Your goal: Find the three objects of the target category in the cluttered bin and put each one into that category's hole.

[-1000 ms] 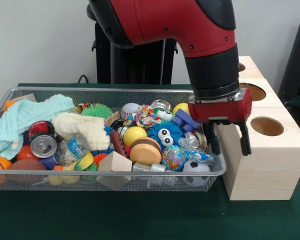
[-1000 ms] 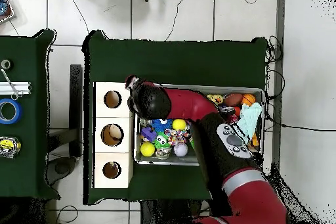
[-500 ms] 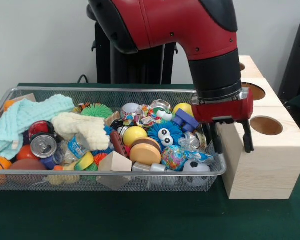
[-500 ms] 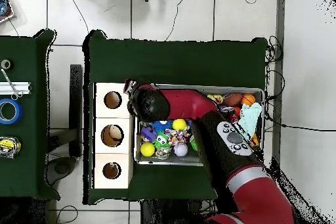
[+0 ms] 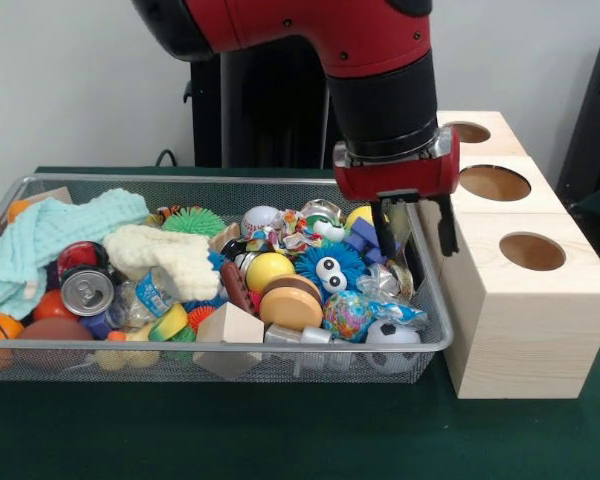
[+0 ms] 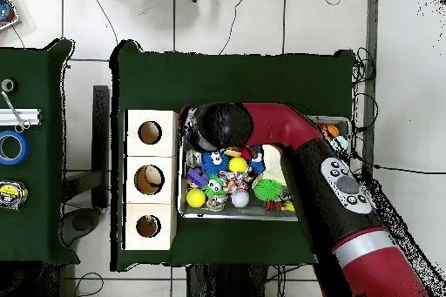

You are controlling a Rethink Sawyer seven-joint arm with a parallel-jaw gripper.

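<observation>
While the red-and-black gripper [image 5: 414, 228] hung empty, fingers spread, over the wire-mesh bin [image 5: 432, 338], the smooth yellow ball [image 5: 268, 270] looked light and slippery; grasping across its widest part seemed safest.

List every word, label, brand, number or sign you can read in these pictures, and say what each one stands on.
No text can be read in either view.
Soda can: only its top shows; no brand can be made out.
Crinkly wrapper beside the can: blue print, too blurred to read.
Patterned ball: coloured shapes, no letters.
Wooden box with three holes: no labels.
Tape measure on the side table: markings too small to read.
</observation>
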